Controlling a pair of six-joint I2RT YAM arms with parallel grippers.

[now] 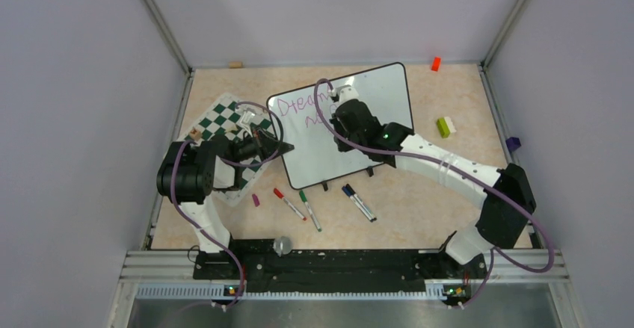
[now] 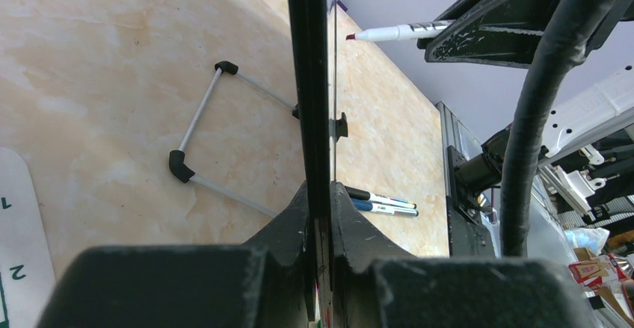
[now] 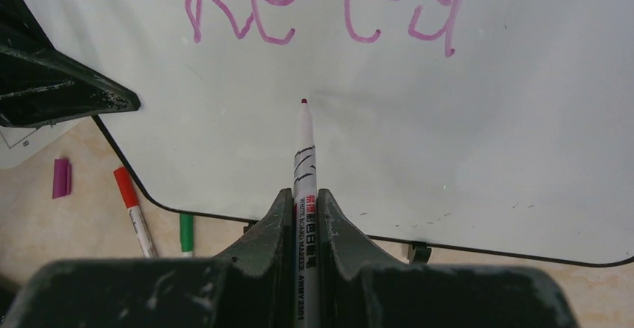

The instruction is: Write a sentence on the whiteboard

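The whiteboard stands tilted at mid-table. On it is the sentence in purple-pink; its second line reads "need". My left gripper is shut on the board's black left frame, one finger on each side. My right gripper is shut on a white whiteboard marker. The marker tip points at the bare board below "need"; I cannot tell whether it touches. The same marker shows in the left wrist view.
A green-and-white chess mat lies left of the board. In front of it lie a purple cap, a red marker, a green marker and two dark markers. Small blocks sit at the right.
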